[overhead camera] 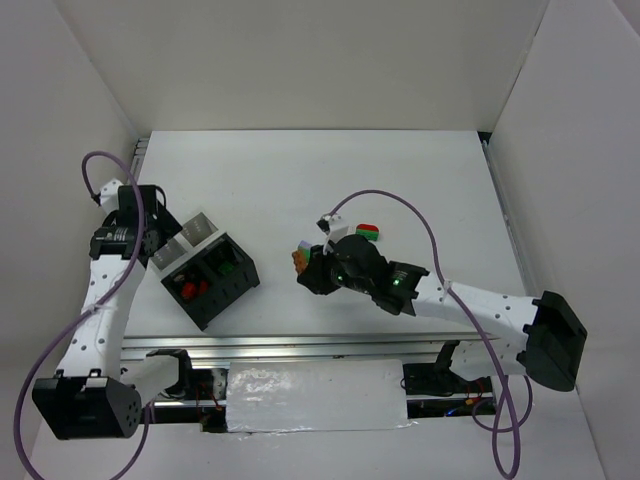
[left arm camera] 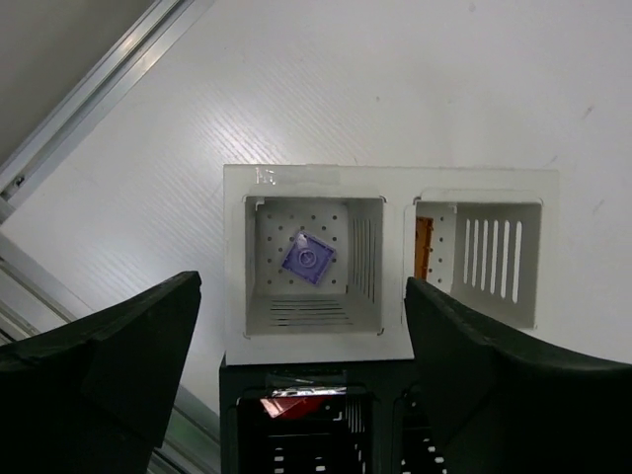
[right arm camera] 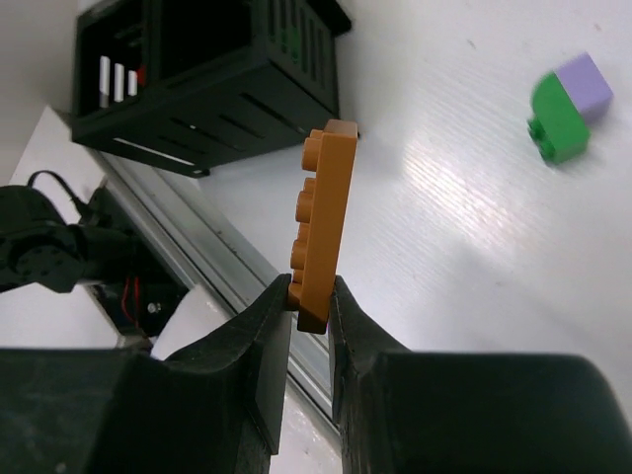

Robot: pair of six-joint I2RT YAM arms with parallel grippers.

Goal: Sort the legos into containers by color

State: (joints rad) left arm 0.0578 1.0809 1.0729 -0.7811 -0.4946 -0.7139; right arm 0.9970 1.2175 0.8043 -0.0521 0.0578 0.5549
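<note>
Top external | black box sat at 8 o'clock on table, holding red bricks and green brick | left gripper hung wide, empty, above purple brick in white cell | right gripper pinched orange plate | red-green brick lay loose, unsorted

Quantities: one black box; two white bins; two orange pieces; one purple tile; one green-and-lilac brick; one red-and-green brick.
</note>
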